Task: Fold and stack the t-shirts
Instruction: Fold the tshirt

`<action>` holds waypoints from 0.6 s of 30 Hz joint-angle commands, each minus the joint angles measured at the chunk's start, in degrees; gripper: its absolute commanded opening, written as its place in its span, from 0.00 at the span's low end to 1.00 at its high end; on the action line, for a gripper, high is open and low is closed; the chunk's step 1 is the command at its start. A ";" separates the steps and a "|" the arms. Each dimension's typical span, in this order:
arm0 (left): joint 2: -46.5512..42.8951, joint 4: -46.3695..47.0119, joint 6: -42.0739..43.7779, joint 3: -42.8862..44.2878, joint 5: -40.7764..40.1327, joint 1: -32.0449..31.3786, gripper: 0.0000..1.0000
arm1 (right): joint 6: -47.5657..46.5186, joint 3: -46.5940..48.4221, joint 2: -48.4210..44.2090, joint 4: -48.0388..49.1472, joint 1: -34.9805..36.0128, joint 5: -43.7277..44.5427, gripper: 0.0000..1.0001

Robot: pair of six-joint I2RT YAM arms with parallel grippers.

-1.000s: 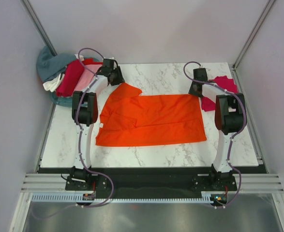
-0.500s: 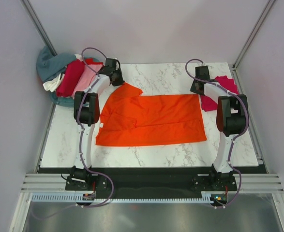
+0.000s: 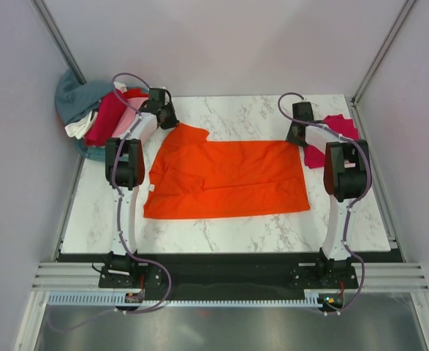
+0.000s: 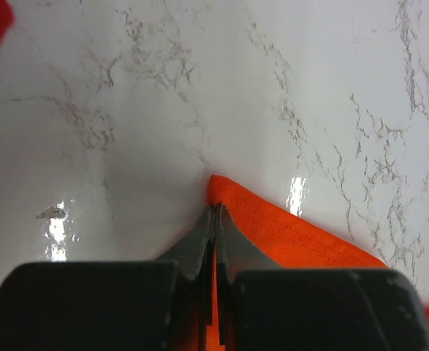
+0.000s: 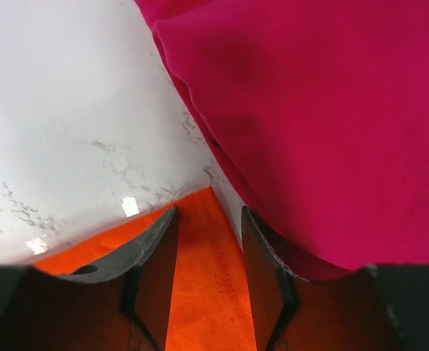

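Note:
A bright orange t-shirt [image 3: 225, 179] lies spread flat on the marble table [image 3: 251, 113]. My left gripper [image 3: 168, 121] is at its far left corner, shut on the orange cloth [image 4: 294, 234], which shows pinched between the closed fingers [image 4: 214, 212]. My right gripper [image 3: 296, 137] is open at the far right corner. Its fingers straddle the orange corner [image 5: 207, 292] without closing on it. A crimson-pink t-shirt [image 3: 337, 131] lies just right of that gripper, and its cloth [image 5: 324, 110] rests against the right finger.
Several more shirts, dark red, light pink, white and teal, are heaped in a pile [image 3: 101, 117] off the table's far left corner. Grey walls enclose the table on three sides. Bare marble [image 3: 229, 234] runs along the near edge.
My left gripper has shut on the orange shirt's far left corner and shifted slightly left, drawing that corner with it. The right gripper stays open in about the same place.

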 commanded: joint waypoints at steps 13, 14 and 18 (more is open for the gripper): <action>-5.08 4.99 -1.29 -1.11 0.77 -0.11 0.02 | 0.00 5.31 3.70 -1.88 -0.18 -0.73 0.21; -5.86 5.60 -1.29 -1.64 0.42 -0.11 0.02 | -0.09 5.49 3.69 -1.88 -0.10 -0.91 0.15; -10.60 12.44 -1.55 -10.57 0.33 -0.11 0.02 | -0.44 5.76 1.68 -1.88 -0.01 -3.19 0.01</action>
